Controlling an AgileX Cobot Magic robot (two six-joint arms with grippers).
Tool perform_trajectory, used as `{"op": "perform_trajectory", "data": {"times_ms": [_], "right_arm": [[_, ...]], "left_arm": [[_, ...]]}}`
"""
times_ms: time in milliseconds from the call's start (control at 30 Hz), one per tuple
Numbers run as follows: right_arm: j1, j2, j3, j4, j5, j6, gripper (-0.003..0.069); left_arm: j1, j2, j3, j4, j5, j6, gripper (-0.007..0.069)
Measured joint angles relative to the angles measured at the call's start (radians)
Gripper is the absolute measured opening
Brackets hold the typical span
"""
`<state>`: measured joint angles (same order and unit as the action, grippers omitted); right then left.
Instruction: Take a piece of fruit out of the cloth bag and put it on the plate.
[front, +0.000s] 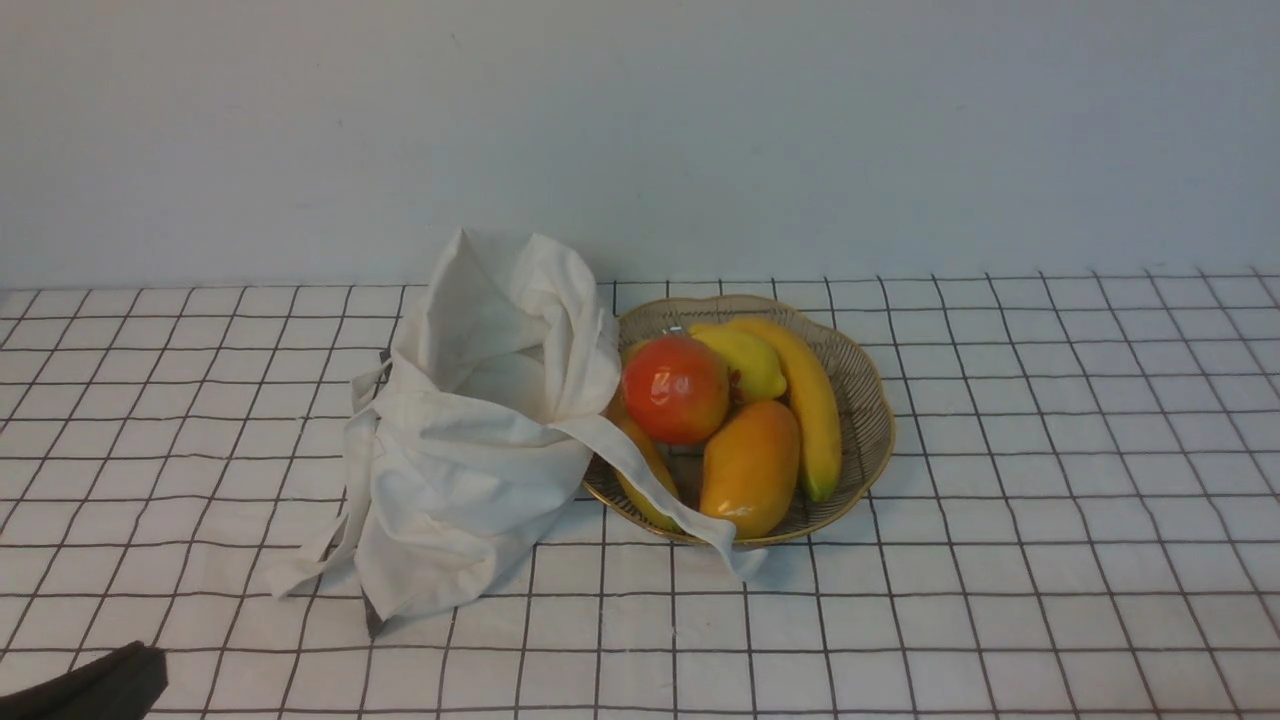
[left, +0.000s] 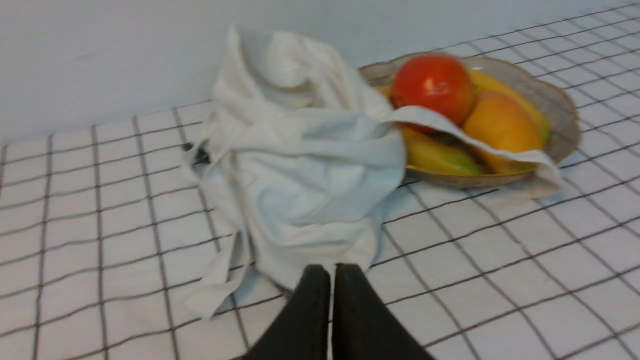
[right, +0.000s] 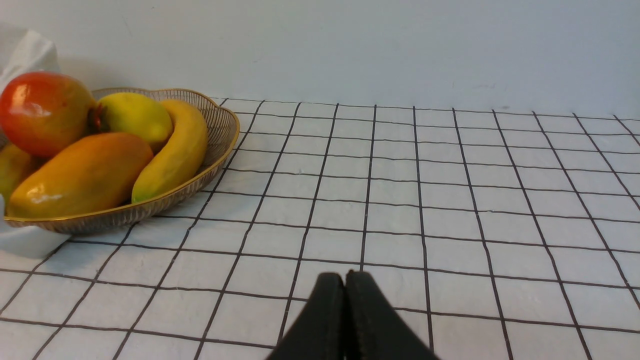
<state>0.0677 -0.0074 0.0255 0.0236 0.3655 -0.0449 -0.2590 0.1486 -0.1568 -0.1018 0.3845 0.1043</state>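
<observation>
The round red-orange fruit (front: 676, 389) lies in the tan wicker plate (front: 868, 400), on its bag side, and also shows in the left wrist view (left: 433, 85) and the right wrist view (right: 44, 113). The off-white cloth bag (front: 470, 440) stands crumpled just left of the plate, its mouth open upward; one strap (front: 660, 485) drapes over the plate's near rim. My left gripper (left: 331, 270) is shut and empty, near the bag's front; only a dark part of it (front: 95, 685) shows at the front view's lower left corner. My right gripper (right: 345, 276) is shut and empty, over bare cloth right of the plate.
The plate also holds a yellow lemon (front: 745, 360), a banana (front: 808, 400), an oblong orange mango (front: 750, 468) and another yellow-green fruit (front: 645, 470) under the strap. A white tablecloth with a black grid (front: 1050, 500) covers the table; a pale wall stands behind.
</observation>
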Motion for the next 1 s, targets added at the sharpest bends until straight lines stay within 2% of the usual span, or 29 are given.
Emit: {"op": "perform_trajectory", "data": {"times_ms": [133,167,333,1000], "right_arm": [[0.000,0.000,0.000,0.000,0.000,0.000,-0.0015],[0.000,0.000,0.000,0.000,0.000,0.000,-0.0015],[0.000,0.000,0.000,0.000,0.000,0.000,-0.0015],[0.000,0.000,0.000,0.000,0.000,0.000,-0.0015]], "left_arm": [[0.084,-0.079,0.074,0.087,-0.001,-0.115,-0.0006],[0.134,-0.112,0.110,0.116,-0.002,-0.149,-0.0006],[0.226,-0.158,0.171,0.131,-0.004,-0.173,-0.0006],[0.243,-0.159,0.183,0.132,-0.003,-0.172,-0.0006]]}}
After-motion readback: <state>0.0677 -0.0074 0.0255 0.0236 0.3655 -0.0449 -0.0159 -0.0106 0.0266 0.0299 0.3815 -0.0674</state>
